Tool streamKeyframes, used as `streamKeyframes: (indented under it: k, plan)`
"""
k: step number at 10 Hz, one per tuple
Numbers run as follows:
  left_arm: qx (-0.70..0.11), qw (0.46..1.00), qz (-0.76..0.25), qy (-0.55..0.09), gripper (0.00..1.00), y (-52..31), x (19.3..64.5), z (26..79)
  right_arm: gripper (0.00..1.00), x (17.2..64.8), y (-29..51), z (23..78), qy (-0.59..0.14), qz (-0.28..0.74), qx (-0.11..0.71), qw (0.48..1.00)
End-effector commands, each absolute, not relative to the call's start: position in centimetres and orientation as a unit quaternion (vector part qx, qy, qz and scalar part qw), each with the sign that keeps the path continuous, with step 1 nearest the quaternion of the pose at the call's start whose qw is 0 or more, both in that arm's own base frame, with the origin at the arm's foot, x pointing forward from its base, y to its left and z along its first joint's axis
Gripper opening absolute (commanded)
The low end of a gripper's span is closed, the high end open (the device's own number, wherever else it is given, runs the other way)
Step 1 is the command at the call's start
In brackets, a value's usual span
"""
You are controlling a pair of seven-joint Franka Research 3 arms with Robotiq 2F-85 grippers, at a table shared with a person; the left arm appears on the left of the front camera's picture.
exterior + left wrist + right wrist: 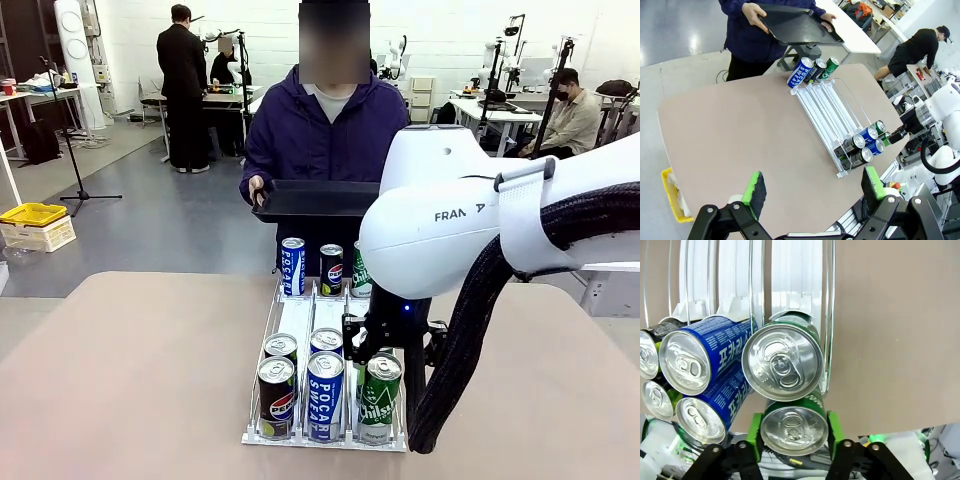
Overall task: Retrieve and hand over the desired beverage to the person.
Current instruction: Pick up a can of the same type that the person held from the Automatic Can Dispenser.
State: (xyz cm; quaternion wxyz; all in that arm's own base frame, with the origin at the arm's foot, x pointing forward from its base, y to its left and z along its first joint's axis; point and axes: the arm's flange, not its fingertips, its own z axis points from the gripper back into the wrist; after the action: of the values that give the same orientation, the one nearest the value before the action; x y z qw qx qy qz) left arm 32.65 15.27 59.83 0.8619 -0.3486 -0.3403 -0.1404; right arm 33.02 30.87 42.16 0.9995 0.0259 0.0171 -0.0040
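1. My right tool (794, 422) is down at the near end of the can rack (297, 318), in the lane on my right side.
2. Its two green pads (756, 432) sit on the two sides of the front green can (794, 429). They look pressed on it, so the tool is clamped on that can.
3. A second green can (782, 361) sits just behind it in the same lane.
4. The middle lane has two blue cans (687, 367) at the near end. The lane on my left has two black cola cans (276, 397).
5. At the far end of the rack three more cans stand side by side: a far blue can (292, 266), a far black can (331, 269) and a far green can (360, 270).
6. Between the near cans and the far cans the white lanes show.
7. The rack lies on the brown tabletop (140, 370).
8. The person (325, 130) stands at the far side of the tabletop, right behind the rack.
9. The person holds a dark tray (315, 198) flat with both hands, just above the far cans. One hand (257, 187) grips its edge.
10. My left tool (814, 189) hangs high over the tabletop, well apart from the rack.
11. Its pads are wide apart, and the tabletop shows between them.
12. My big white right arm (470, 220) reaches in from my right side and bends down to the rack.
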Motion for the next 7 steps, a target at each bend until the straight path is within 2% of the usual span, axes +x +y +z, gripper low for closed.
streamKeyframes:
  k: [1, 5, 6, 7]
  plan:
    - [-0.35, 0.857, -0.148, -0.349, 1.0, 15.4, 32.8, 59.8, 0.0, 33.4, 31.1, 42.2, 0.035, 0.005, 0.029, 0.999]
    - [-0.35, 0.857, -0.148, -0.349, 1.0, 15.4, 32.8, 59.8, 0.0, 33.3, 31.3, 42.3, 0.039, 0.012, 0.029, 0.999]
    - [-0.35, 0.857, -0.148, -0.349, 1.0, 15.4, 32.8, 59.8, 0.39, 32.8, 31.4, 43.2, 0.05, 0.021, 0.031, 0.998]
    - [-0.35, 0.857, -0.148, -0.349, 1.0, 15.4, 32.8, 59.8, 0.39, 31.8, 31.3, 45.5, 0.048, 0.025, 0.035, 0.998]
